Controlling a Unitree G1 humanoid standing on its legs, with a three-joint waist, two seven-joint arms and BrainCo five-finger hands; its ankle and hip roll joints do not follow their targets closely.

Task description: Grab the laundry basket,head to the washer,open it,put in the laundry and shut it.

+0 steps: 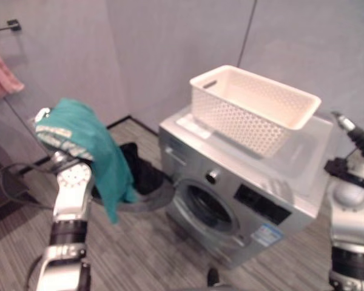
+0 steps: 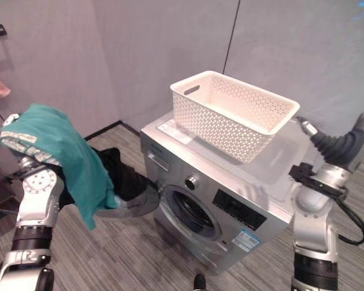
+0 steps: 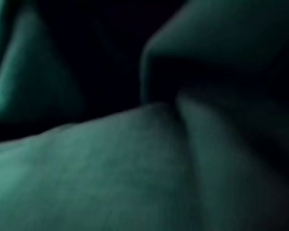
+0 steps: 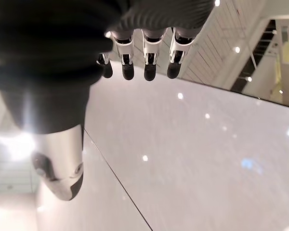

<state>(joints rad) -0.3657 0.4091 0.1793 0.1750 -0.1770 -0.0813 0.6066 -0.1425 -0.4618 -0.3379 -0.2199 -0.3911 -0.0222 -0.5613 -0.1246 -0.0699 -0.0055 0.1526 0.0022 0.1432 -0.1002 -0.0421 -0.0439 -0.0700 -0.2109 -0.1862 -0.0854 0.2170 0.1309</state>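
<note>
- The washer [image 2: 224, 206] is the landmark: it stands against the grey wall, and its round door [image 2: 130, 200] is swung open to its left side, leaving the drum mouth [image 2: 191, 212] bare on the front face.
- The white laundry basket [image 2: 233, 112] sits on the washer's top, tilted a little, and looks empty from here.
- The teal cloth [image 2: 67, 151] is the laundry. It hangs draped over the left hand [image 2: 21, 136], held up to the left of the washer, beyond the open door, with the cloth's long tail hanging straight down.
- The left hand's fingers are buried under the cloth, and its own wrist view gives nothing but dark teal folds, so I cannot tell whether they grip it or merely carry it.
- The right hand [image 4: 144, 62] is raised off the washer's right side, beside its top. Its fingers are straight and relaxed and hold nothing.
- The relation that matters: the drum mouth lies to the right of the cloth and lower, with the open door between the two. The left arm is the nearer and already carries the load.
- My judgement: the loading step is in hand. The cloth should come in over the door, then down into the mouth. The hanging tail could snag on the door rim.
- A dark garment [image 2: 121, 173] hangs from the left hand beneath the teal cloth, by the open door.
</note>
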